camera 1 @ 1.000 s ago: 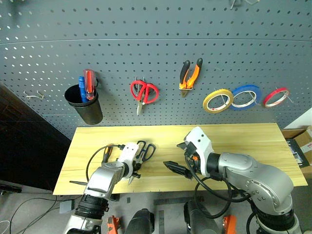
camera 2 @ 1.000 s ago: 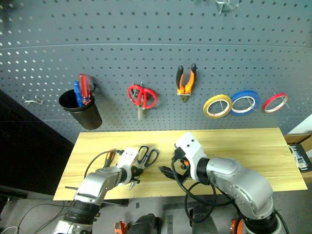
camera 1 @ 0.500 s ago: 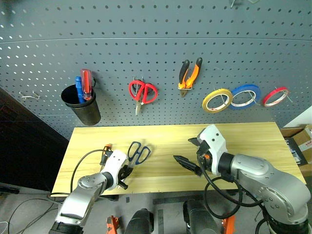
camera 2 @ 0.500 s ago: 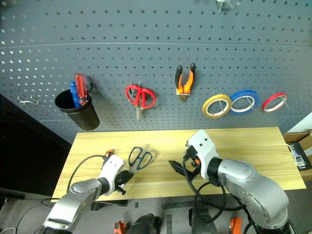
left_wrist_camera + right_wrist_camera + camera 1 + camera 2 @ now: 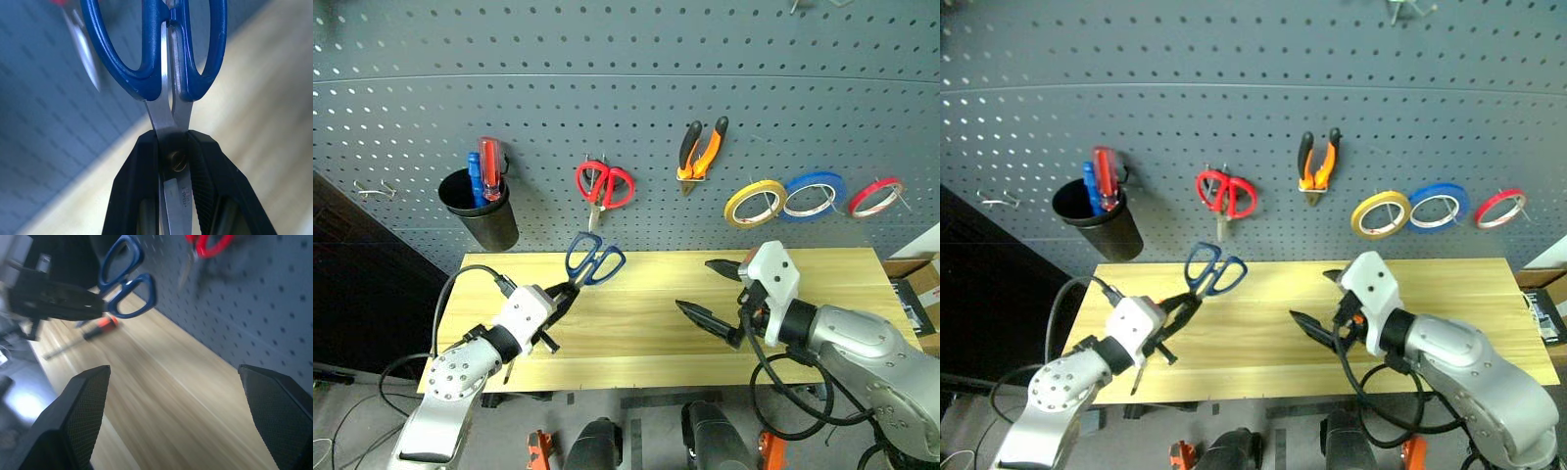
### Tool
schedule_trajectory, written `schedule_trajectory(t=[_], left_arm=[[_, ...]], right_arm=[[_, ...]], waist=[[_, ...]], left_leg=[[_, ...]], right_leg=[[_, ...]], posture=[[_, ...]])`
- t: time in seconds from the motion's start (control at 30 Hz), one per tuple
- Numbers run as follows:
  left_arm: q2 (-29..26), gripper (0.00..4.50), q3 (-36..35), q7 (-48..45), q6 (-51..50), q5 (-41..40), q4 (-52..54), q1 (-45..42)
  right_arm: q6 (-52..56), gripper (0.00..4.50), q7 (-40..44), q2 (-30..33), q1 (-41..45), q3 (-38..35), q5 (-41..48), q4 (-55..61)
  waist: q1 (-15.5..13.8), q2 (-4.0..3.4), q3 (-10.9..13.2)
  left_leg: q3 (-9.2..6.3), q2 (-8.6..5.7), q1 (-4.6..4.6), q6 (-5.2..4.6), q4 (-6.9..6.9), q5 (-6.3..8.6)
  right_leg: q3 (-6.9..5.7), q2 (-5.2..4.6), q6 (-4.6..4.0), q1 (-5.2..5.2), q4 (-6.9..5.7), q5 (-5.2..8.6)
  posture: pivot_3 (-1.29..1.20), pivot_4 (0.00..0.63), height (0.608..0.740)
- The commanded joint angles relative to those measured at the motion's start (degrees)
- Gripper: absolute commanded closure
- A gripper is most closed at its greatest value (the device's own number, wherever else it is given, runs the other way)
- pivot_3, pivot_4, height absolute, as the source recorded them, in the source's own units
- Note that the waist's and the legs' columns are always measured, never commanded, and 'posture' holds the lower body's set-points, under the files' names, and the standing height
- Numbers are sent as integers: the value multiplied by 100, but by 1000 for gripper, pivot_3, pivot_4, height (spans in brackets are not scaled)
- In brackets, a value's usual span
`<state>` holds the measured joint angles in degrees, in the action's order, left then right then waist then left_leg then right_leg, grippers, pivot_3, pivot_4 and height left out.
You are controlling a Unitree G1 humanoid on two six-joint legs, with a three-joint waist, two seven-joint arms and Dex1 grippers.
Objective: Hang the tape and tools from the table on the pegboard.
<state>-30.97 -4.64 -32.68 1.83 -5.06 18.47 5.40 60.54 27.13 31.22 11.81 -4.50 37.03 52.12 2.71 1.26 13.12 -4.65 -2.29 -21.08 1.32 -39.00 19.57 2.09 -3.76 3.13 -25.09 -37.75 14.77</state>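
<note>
So since a second ago the left hand (image 5: 564, 294) has come up off the surface (image 5: 646, 318) with the blue-handled scissors (image 5: 593, 262) pinched at the pivot. They were lying flat left of the middle, now they're in the air over the back left part.

Left eye view: the scissors' long axis runs up and away toward the pegboard (image 5: 626, 88), handle loops leading, blades back in the hand. The red scissors (image 5: 603, 185) hang right above them. The yellow tape (image 5: 752, 203) and pliers (image 5: 701, 149) are already hung. The right hand (image 5: 717, 294) sits wide open mid-surface, holding nothing, well apart from the scissors. The left is clearly the one doing this.

Left wrist view: fingers (image 5: 137, 186) clamped tight on the blades, both loops sticking straight out ahead, board behind them.

Right wrist view: the small screwdriver (image 5: 98, 328) is lying on the surface near the left end, under the lifted scissors.
</note>
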Motion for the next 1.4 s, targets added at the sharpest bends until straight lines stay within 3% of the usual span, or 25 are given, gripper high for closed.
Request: schedule_trajectory(t=[0.03, 0.57, 1.0, 1.07, 1.2, 1.4], left_arm=[[165, 3942, -97, 252, 114, -51, 421, -302], [676, 3942, 196, 639, -26, 145, -344, -1453], [911, 3942, 535, 383, -200, -79, -993, -1845], [930, 3229, 527, 338, -292, -162, -991, -1840], [942, 2214, 511, 392, -562, -193, -915, -1767], [595, 499, 374, 626, -1587, 162, -870, -930]], right_arm=[[-75, 0, 148, 205, 37, -179, 333, 222], [-265, 0, -134, 299, 382, -6, 361, 55], [-227, 0, -484, 84, 1333, 211, 616, 100], [-230, 0, -522, 82, 1351, 250, 624, 91], [-225, 0, -587, 78, 1268, 358, 629, 84], [-119, 0, -1044, -29, 835, 884, 154, -138]], waist=[[-21, 1, -1], [-82, 19, -15], [-68, 22, -18], [-67, 24, -19], [-69, 24, -19], [6, 29, -32]], left_leg=[[0, 0, 1, -1, 0, 0], [9, -2, 4, 0, -10, -2], [12, -2, 5, 1, -16, -2], [10, -1, 5, 1, -17, -2], [11, -2, 4, 1, -21, -2], [12, -1, 6, 1, -20, -2]], right_leg=[[-4, 0, 0, 2, -1, 0], [-13, 7, 1, -1, -17, -1], [-11, 8, 0, -5, -23, -1], [-12, 7, 0, -4, -23, -1], [-12, 6, 0, -4, -25, -1], [-8, 7, 0, -5, -31, -1]], posture=[[-39, 198, 740], [-56, 193, 740], [-81, 195, 740], [-80, 195, 740], [-77, 195, 740], [-61, 200, 740]])
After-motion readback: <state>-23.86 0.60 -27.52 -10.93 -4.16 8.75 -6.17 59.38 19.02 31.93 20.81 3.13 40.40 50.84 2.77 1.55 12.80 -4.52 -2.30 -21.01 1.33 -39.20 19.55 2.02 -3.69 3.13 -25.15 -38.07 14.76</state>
